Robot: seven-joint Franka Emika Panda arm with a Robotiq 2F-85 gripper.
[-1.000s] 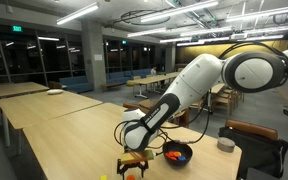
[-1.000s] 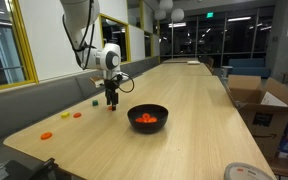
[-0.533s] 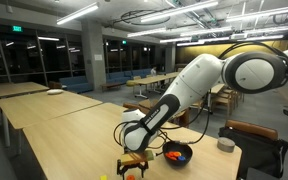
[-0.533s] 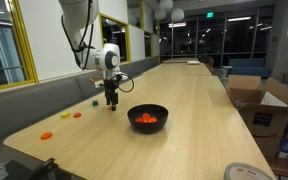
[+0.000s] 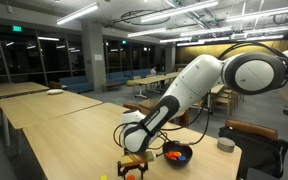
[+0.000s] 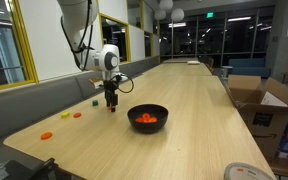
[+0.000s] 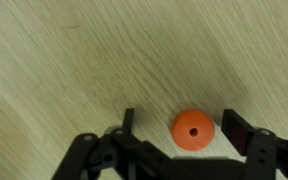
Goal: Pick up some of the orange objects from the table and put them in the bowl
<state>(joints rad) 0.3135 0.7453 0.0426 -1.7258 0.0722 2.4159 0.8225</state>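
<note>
Orange object (image 7: pixel 193 130) between jaws of the tool (image 7: pixel 179 120)

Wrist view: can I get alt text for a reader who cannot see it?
A small orange disc with a centre hole lies on the light-wood table, between the fingers of the open gripper and touching neither. The gripper enters from the bottom edge.

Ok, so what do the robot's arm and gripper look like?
The arm is white, built of rounded segments with dark bands at the joints. The gripper is black, with two slim black fingers in the wrist view. A thin black cable loops near the wrist.
</note>
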